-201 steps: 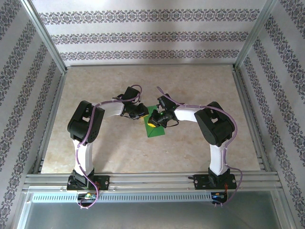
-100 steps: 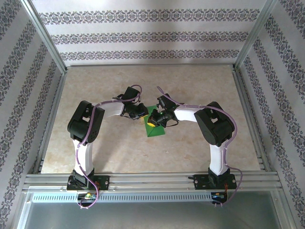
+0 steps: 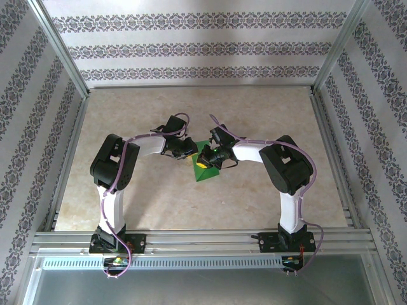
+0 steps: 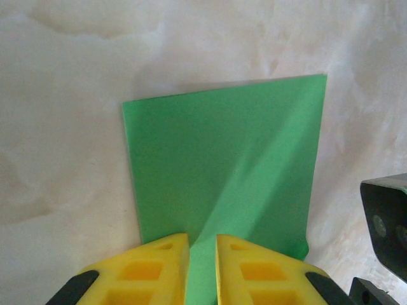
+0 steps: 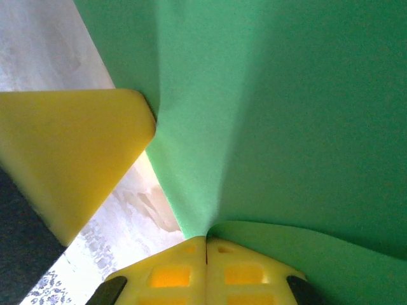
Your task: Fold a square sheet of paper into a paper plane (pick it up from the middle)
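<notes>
The square sheet of paper (image 3: 207, 173) is bright green and sits at the table's middle, between both arms. In the left wrist view the sheet (image 4: 222, 146) spreads away from my left gripper (image 4: 203, 236). A raised ridge of it runs in and fills the narrow gap between the yellow fingers. My right gripper (image 5: 206, 239) is shut tight on a fold of the sheet (image 5: 286, 95), which curls up from its pads. One left finger (image 5: 76, 146) touches the paper's edge there. From above, the left gripper (image 3: 191, 152) and right gripper (image 3: 205, 160) nearly meet over the paper.
The beige tabletop (image 3: 267, 114) has open room all around the arms. Metal rails (image 3: 331, 159) and patterned walls close it in at the sides and back. The right gripper's dark body (image 4: 385, 222) stands close beside the sheet's right edge.
The green sheet's near end has drawn in slightly toward the grippers. Both arms have hardly moved.
</notes>
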### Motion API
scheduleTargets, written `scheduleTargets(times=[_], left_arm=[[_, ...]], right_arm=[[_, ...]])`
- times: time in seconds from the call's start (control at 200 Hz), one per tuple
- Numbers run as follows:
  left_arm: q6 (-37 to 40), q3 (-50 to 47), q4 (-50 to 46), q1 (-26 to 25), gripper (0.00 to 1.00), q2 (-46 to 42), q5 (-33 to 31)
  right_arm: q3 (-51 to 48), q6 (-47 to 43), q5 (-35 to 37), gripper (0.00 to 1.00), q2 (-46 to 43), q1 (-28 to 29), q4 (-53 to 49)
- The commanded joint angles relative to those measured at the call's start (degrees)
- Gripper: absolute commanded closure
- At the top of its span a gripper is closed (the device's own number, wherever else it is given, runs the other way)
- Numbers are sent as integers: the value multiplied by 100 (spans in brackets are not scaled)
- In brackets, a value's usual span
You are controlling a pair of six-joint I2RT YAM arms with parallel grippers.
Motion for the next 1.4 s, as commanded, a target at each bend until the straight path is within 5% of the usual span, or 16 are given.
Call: scheduleTargets(times=[0.0, 1.394], left_arm=[[2, 47, -378, 41, 80, 179, -125], [-32, 59, -387, 39, 80, 214, -141]], right_arm=[[-129, -126, 68, 99, -100, 19, -159], [-123, -74, -65, 98, -13, 47, 45]])
